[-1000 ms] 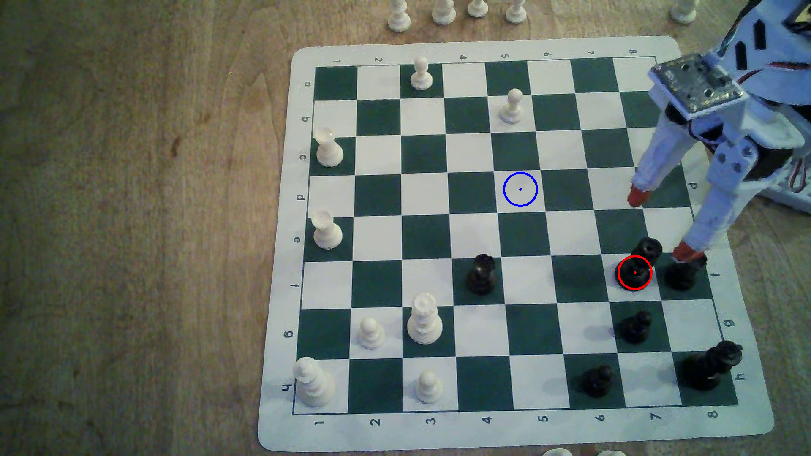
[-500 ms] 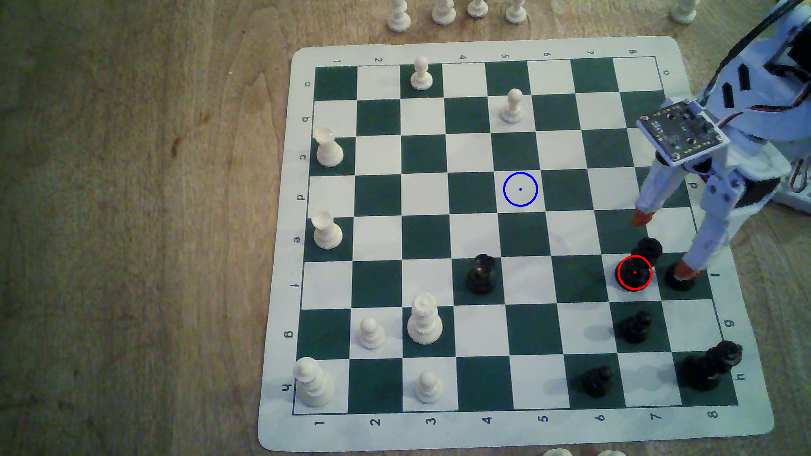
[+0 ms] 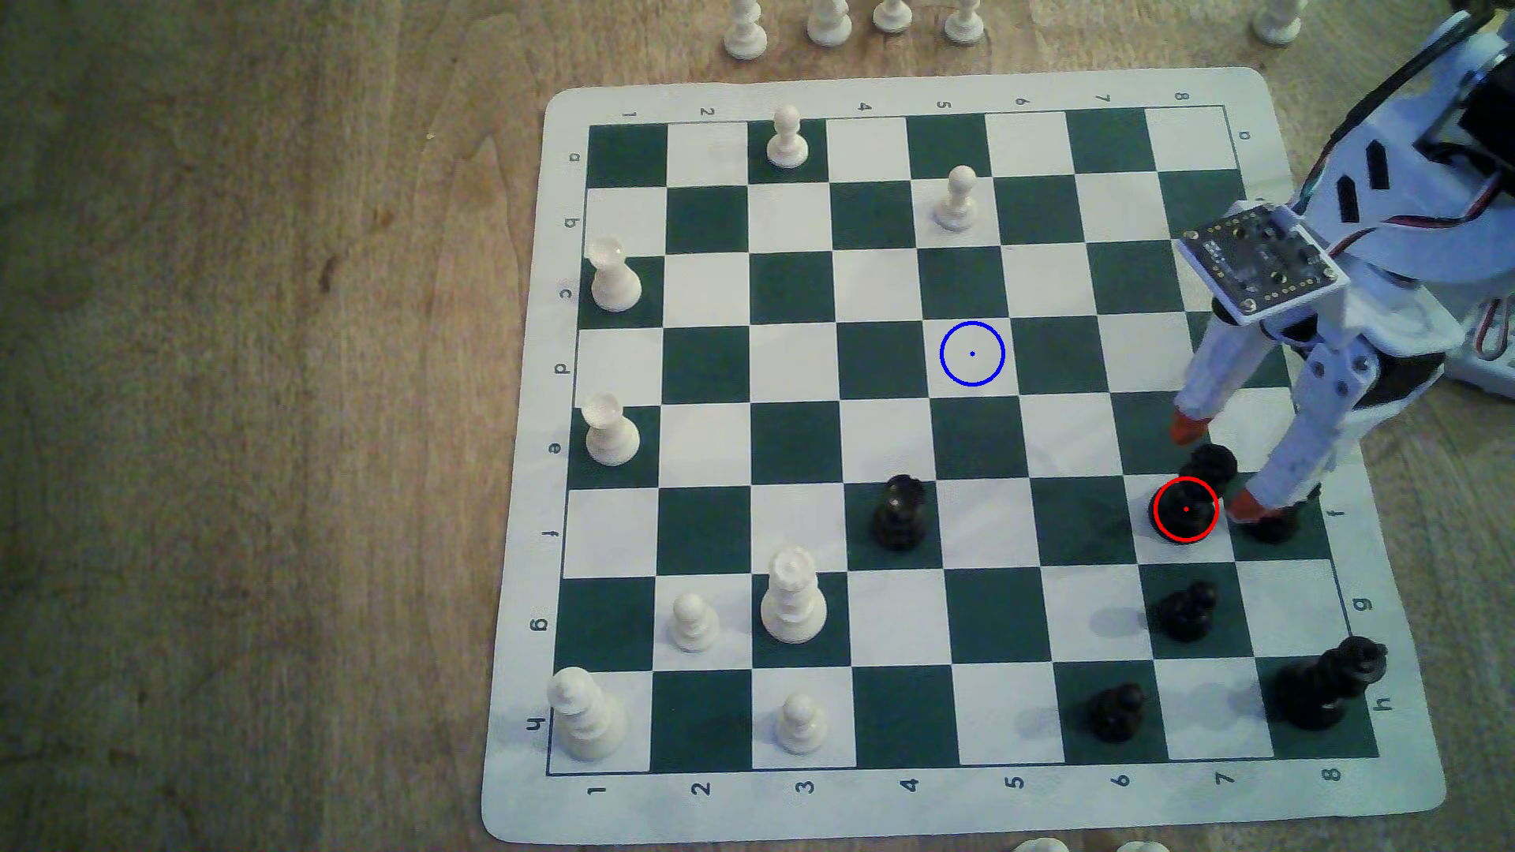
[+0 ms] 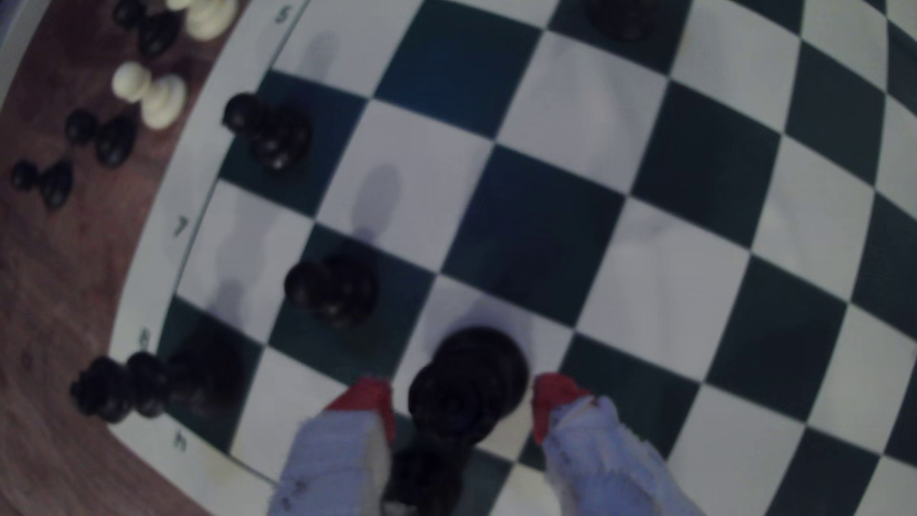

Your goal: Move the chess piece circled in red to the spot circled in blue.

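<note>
- While the black rook (image 4: 469,392) is standing upright on its red-ringed pale square near the board's (image 3: 525,524) edge, the hand (image 4: 461,404) is straddling it, wide open and gripping nothing.
- One red fingertip (image 4: 364,399) is sitting on each side of the rook's head, apart from it.
- A black pawn (image 3: 1275,524) is standing just beside.
- The blue-ringed square (image 3: 972,354) is lying well apart, toward the exterior view's upper left.

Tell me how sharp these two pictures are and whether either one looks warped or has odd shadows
Exterior view: fairly sharp and evenly lit, the board slightly skewed, the dark pieces showing little detail. Wrist view: blurred throughout, the squares bowed into curves, faint grey shadows trailing from the pawns, and the red-circled black piece soft-edged between the open gripper's red fingertips.
</note>
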